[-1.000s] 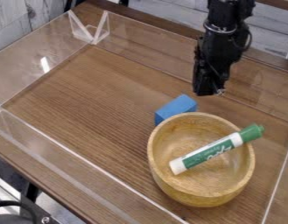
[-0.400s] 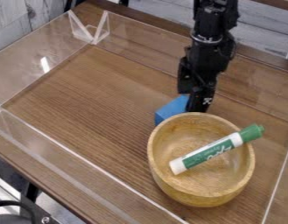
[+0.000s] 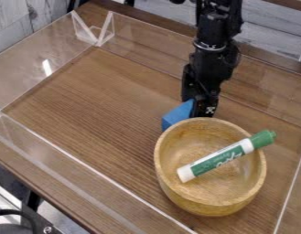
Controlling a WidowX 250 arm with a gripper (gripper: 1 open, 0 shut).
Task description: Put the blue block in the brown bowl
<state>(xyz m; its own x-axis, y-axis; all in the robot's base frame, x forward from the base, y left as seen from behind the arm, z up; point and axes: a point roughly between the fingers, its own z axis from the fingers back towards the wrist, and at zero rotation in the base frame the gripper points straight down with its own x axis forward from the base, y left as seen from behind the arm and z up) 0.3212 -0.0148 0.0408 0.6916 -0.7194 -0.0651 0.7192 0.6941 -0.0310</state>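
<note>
- The pincer (image 3: 201,99) hung from a black arm that came in from the top edge, pointing straight down at the worktop (image 3: 103,101).
- Its jaws stood wide apart (as wide as they go) and had hold of nothing; their tips were low, right at the blue block (image 3: 179,115), though I could not tell whether they touched it.
- The blue block lay flat on the worktop, partly hidden behind the pincer's tips, its visible part showing at about 8 o'clock from them.
- The brown bowl (image 3: 171,174) sat at about 5 o'clock from the block, its thick rim just beside the block's lower corner; whether the two touched could not be told.
- Inside the bowl lay a green-and-white marker (image 3: 226,154), slanted, with its green cap up towards 2 o'clock resting on the rim and its white end down towards 8 o'clock on the bowl's floor.
- The block was outside the bowl, on the wood-grain worktop.
- Clear plastic walls (image 3: 30,146) ringed the worktop (a low see-through fence), and a small clear folded stand (image 3: 91,32) stood well apart from the rest, at 10 o'clock near the far-left corner.
</note>
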